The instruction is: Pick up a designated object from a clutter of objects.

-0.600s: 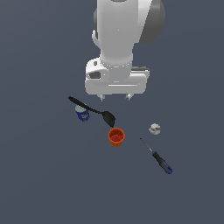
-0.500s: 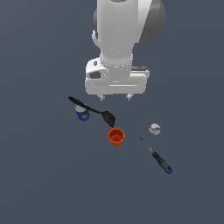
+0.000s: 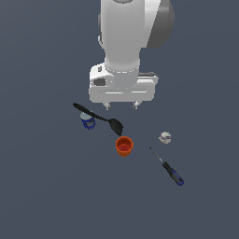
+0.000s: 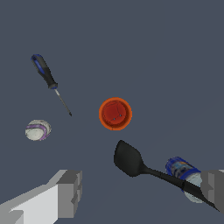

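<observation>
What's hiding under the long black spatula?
A blue-and-white can lies under the spatula handle. The handle covers a strip of the can, so that part stays hidden.

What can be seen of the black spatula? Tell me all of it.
The black spatula is all matte black, like plastic: a slim straight handle ending in a flat rounded blade. It lies slanted, its handle crossing over the blue-and-white can and apparently resting on it, its blade pointing toward the orange cup without touching it. The open gripper hangs above it, not in contact.
</observation>
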`<state>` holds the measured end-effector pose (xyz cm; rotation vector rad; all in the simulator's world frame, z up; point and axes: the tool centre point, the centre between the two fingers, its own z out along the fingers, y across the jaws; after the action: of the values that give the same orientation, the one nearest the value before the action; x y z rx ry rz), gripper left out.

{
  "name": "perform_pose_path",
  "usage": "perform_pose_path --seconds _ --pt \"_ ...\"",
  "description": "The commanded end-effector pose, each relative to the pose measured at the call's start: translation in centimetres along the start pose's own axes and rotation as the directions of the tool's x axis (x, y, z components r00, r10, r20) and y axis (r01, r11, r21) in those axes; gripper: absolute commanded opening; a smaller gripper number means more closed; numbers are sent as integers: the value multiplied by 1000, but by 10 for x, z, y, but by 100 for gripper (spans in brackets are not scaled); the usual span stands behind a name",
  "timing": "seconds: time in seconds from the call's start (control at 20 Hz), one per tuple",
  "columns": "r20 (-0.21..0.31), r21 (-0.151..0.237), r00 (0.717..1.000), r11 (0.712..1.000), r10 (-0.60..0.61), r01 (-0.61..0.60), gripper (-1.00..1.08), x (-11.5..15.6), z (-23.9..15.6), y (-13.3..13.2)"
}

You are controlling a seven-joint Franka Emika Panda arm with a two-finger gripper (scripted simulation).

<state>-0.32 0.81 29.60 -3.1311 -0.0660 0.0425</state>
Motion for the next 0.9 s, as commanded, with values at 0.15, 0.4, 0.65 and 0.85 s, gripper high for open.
perform_pose_path --seconds 0.15,0.4,0.65,0.85 --pt "-1 0 1000 1000 -5 5 100 0 0 0" --pt "-2 0 1000 1000 -31 31 100 -1 4 3" --pt "-3 0 997 997 -83 83 100 -3 10 8" --pt "-4 0 990 990 -142 142 100 -6 18 14"
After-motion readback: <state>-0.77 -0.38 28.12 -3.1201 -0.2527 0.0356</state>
